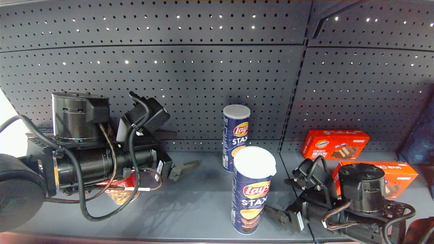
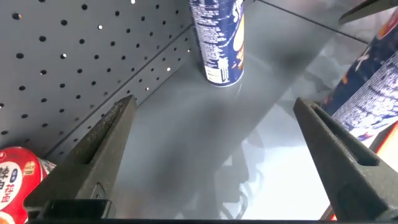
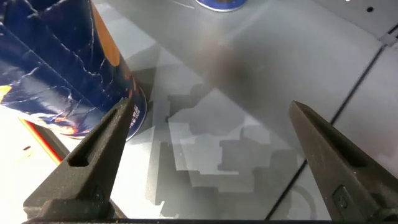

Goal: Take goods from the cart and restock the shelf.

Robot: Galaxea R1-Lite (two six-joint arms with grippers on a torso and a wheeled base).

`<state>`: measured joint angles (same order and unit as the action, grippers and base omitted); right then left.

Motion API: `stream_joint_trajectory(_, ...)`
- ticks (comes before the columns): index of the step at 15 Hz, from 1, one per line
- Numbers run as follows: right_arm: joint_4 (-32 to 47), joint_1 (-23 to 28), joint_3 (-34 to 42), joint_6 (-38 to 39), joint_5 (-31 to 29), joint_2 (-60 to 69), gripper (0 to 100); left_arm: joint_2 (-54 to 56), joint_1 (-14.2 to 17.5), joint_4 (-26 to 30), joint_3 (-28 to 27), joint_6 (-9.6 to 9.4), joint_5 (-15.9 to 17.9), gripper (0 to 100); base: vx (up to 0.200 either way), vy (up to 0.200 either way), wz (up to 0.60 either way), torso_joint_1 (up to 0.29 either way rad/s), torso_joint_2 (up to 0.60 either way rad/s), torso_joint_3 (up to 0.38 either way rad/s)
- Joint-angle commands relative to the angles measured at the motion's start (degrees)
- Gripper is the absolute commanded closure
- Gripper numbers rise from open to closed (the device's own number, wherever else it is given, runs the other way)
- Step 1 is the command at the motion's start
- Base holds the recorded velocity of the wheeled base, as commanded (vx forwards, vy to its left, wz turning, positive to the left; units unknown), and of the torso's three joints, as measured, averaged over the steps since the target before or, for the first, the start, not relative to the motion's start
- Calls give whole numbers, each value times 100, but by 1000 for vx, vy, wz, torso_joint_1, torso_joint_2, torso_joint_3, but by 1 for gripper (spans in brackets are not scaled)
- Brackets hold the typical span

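Observation:
Two blue chip cans with white lids stand upright on the grey shelf. One chip can is at the back by the pegboard; the other can is nearer the front edge. My left gripper hovers low over the shelf, left of both cans, open and empty. The back can is ahead of it and the front can is off to one side. My right gripper sits low beside the front can's base, open, with that can just outside one finger.
A red cup of noodles stands on the shelf under my left arm, also seen at the wrist. Two orange boxes lie on the right shelf section. A dark blue package is at the far right.

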<state>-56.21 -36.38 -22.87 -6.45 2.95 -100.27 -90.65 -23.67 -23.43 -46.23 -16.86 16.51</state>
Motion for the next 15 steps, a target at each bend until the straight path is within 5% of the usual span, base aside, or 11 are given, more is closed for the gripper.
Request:
stream_joint_trajectory(1,-13,-54,-77,3,4,-125,0,12,30,-21,0,-10,2,0,0,0,0,0,0,0)
stream_joint_trajectory(15,-57,-449,28,12,13,-81,0,3,38,-39,88,-19,11,0,0,0,0,0,0,0)
